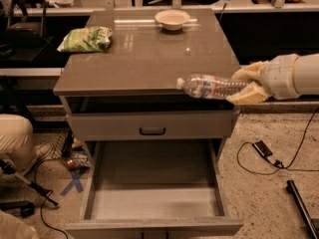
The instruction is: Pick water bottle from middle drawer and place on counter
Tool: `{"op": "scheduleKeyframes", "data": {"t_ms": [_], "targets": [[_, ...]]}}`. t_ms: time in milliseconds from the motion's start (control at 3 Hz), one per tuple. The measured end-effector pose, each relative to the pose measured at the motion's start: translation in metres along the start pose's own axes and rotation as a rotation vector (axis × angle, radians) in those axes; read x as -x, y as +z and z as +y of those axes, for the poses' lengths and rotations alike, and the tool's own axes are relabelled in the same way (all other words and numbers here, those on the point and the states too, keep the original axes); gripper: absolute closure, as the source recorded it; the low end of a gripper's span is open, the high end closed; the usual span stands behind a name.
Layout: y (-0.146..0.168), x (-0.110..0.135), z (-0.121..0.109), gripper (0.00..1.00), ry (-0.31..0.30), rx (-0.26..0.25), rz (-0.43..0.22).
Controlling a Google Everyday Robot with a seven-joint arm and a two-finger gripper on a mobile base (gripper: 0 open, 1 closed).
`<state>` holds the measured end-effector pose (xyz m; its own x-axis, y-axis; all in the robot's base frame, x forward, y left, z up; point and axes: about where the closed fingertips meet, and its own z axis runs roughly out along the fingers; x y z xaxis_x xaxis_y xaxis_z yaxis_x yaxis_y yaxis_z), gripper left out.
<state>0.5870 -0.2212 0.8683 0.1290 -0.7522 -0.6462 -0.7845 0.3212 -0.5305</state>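
Observation:
My gripper (245,85) comes in from the right and is shut on the water bottle (209,86), a clear plastic bottle with a white cap and a reddish label band. The bottle lies horizontal, cap pointing left, held level with the counter's (144,59) front right edge and partly over it. Below, the middle drawer (154,193) is pulled wide open, and its pale grey inside is bare. Above it is the shallower drawer front with a black handle (152,131).
A white bowl (172,19) stands at the back of the counter. A green chip bag (85,39) lies at the back left. A person's leg (17,141) and cables are on the floor to the left. Cables and a dark bar lie on the floor to the right.

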Motion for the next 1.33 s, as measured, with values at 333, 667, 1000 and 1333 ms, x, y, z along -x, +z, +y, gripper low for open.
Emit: {"op": "scheduleKeyframes", "data": {"t_ms": [333,667,1000,1333], "targets": [[0.006,0.02,-0.042,1.0,0.036,-0.048,-0.037],[0.023,0.036,-0.078,1.0,0.091,-0.085,-0.082],[0.045,0.051,-0.101,1.0,0.126,-0.08,-0.115],[0.072,0.064,-0.113,1.0,0.143,-0.044,-0.114]]}}
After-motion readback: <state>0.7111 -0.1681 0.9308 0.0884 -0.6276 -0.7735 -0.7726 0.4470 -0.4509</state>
